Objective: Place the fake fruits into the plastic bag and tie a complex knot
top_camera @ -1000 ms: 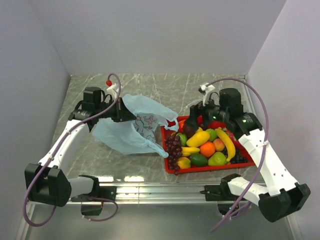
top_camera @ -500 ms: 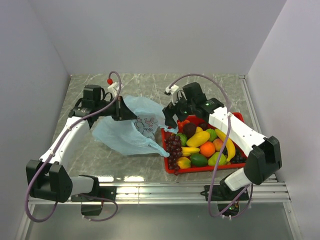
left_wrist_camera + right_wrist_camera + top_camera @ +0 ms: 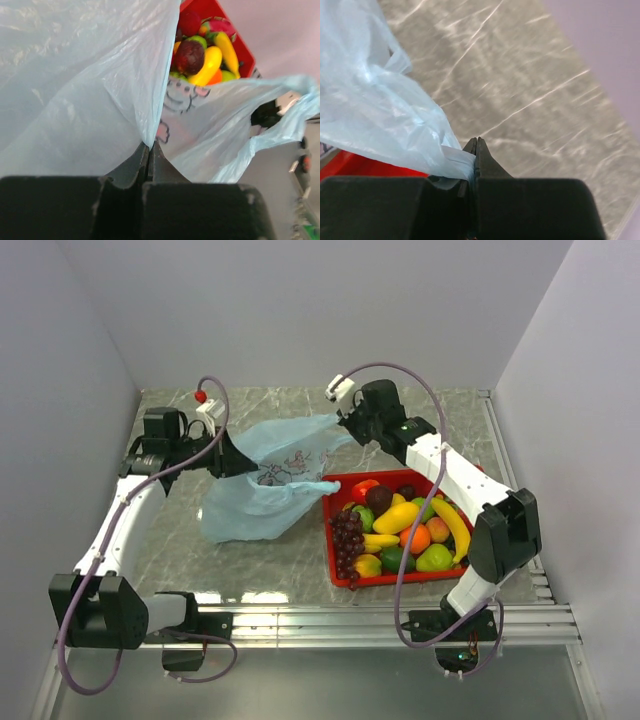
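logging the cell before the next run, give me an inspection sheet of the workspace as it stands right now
surface: grey marbled table, glossy
job's things: light-blue plastic bag stretched between both tools, no knot tied; fake fruits piled in the red tray, none seen in the bag
clutter: nothing seen
grippers: left tool shut on one edge of the bag; right tool shut on the bag's opposite edge
cables: purple cable arches over the left arm, a second purple cable over the right arm
surroundings: plain pale walls on three sides
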